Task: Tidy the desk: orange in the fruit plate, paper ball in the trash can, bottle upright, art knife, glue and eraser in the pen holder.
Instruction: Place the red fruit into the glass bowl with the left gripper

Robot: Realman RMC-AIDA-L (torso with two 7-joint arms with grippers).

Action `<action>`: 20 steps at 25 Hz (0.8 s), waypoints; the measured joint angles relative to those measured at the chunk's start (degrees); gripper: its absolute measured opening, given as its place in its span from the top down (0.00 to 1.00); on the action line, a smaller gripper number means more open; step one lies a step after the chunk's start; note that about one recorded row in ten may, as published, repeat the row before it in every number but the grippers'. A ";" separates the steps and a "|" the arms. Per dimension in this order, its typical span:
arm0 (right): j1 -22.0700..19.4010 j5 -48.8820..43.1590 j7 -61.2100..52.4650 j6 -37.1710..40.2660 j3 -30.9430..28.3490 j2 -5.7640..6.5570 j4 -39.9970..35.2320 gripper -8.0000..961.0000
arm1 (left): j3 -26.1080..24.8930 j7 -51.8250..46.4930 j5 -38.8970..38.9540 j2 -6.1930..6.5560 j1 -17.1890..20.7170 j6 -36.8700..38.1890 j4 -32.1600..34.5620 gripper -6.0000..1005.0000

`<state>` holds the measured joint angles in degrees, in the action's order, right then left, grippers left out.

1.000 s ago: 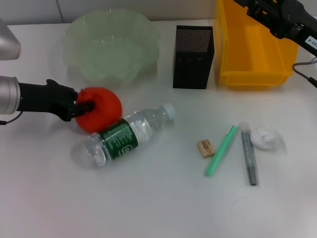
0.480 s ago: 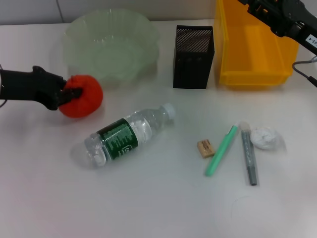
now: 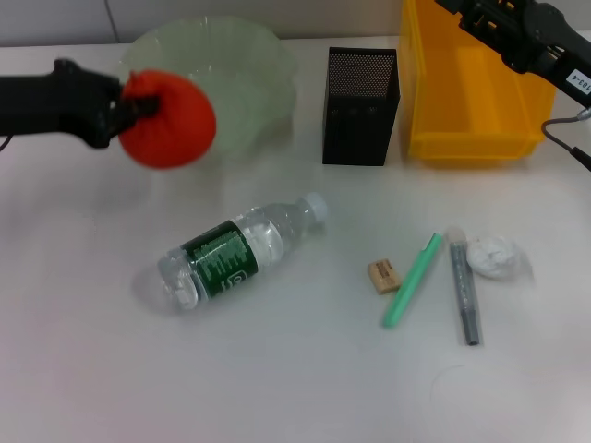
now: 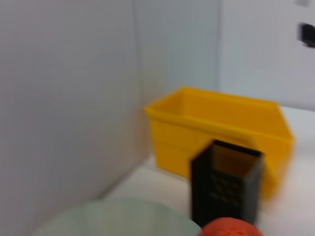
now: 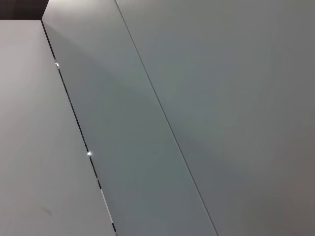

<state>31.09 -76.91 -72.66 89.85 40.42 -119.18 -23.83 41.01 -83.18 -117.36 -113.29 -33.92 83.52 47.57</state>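
Note:
My left gripper (image 3: 137, 106) is shut on the orange (image 3: 168, 120) and holds it in the air over the near-left rim of the fruit plate (image 3: 249, 74). The orange's top (image 4: 230, 229) and the plate (image 4: 118, 219) also show in the left wrist view. The bottle (image 3: 235, 251) lies on its side in the middle. The eraser (image 3: 383, 275), a green art knife (image 3: 413, 280), a grey glue stick (image 3: 464, 288) and the paper ball (image 3: 492, 256) lie at the right. The pen holder (image 3: 360, 106) and trash can (image 3: 466, 83) stand at the back. My right arm (image 3: 526, 37) is parked above the trash can.
The table's back edge meets a pale wall just behind the plate, pen holder and trash can. A cable (image 3: 565, 138) hangs at the right edge beside the trash can. The right wrist view shows only wall panels.
My left gripper has lifted the orange off the table beside the bottle and carried it up and back toward the fruit plate. The right arm has barely moved.

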 joint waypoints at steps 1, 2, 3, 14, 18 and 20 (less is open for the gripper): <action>0.00 0.00 0.00 0.04 0.01 0.00 0.01 0.28 | -0.03 1.11 1.04 -0.59 -0.10 -2.06 -0.31 0.91; 0.02 0.01 -0.01 0.05 0.00 0.00 0.01 0.28 | -0.04 1.84 1.71 -0.91 -0.19 -3.25 -0.46 0.92; 0.11 0.01 -0.02 0.07 0.02 0.00 0.06 0.28 | -0.16 5.97 4.51 -2.55 -0.81 -8.01 -2.59 0.92; -0.20 0.01 -0.09 0.82 0.06 0.00 1.54 0.28 | 0.01 25.64 17.47 -5.27 -5.96 -27.57 -18.60 0.91; -0.39 0.01 -0.04 1.01 0.01 0.00 2.37 0.28 | 0.29 35.50 23.72 -5.81 -8.00 -33.49 -25.64 0.88; -0.47 0.05 -0.04 1.16 -0.04 0.00 2.38 0.28 | 0.29 38.72 25.38 -5.84 -8.51 -34.79 -27.61 0.87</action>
<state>30.62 -76.86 -72.70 91.00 40.38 -119.18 -21.45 41.29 -44.46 -91.98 -119.13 -42.43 48.73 19.95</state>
